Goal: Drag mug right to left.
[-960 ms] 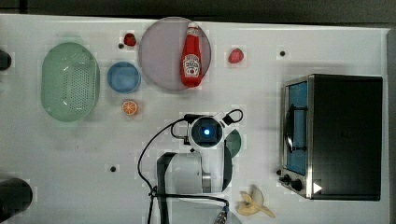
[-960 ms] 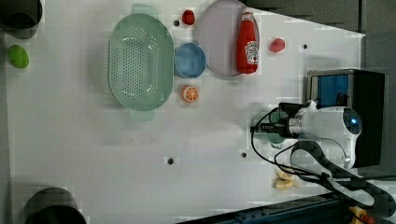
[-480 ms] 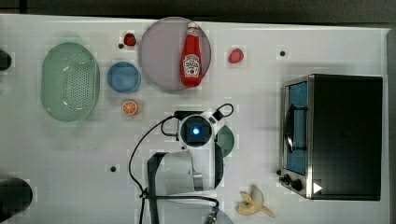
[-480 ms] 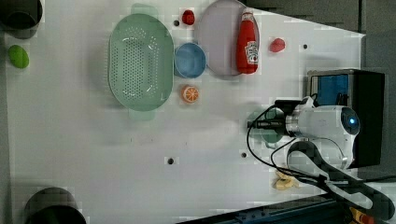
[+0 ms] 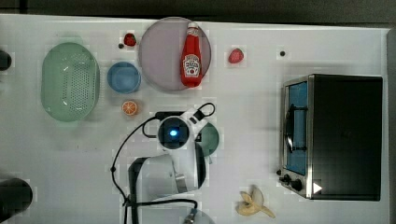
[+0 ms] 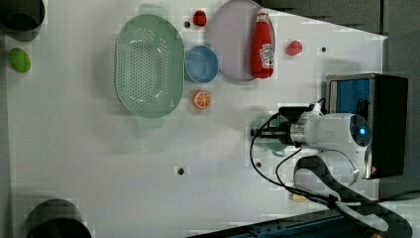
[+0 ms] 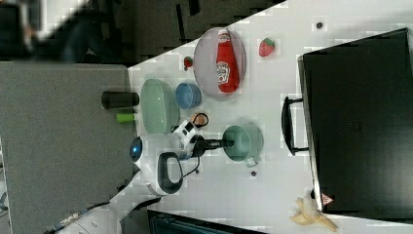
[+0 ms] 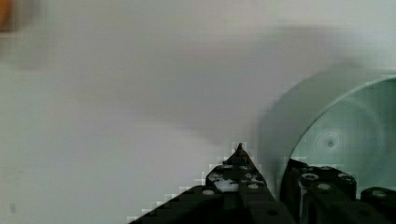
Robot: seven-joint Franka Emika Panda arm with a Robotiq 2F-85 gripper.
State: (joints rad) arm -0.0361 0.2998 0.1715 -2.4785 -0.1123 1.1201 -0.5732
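Colander (image 5: 70, 80), pale green and perforated, sits at the top view's far left, with the blue bowl (image 5: 123, 77) just beside it and an orange half (image 5: 130, 108) below the bowl, all well apart from the work. Next rightward, a grey plate (image 5: 161, 60) carries a ketchup bottle (image 5: 191, 56) lying flat, a strawberry on either side of the plate. Mid-table, the gripper (image 8: 275, 179) pinches the mug's wall, one finger outside (image 8: 238, 175) and one inside (image 8: 313, 186) the rim, a hold that likely suits sliding rather than lifting. The mug (image 5: 210, 138) stands upright on the table (image 5: 56, 154), right of centre, partly under the wrist. Open table lies toward the top view's left, so the drag path looks free. Further right stand the toaster oven (image 5: 334, 135) and a peeled banana (image 5: 252, 203).
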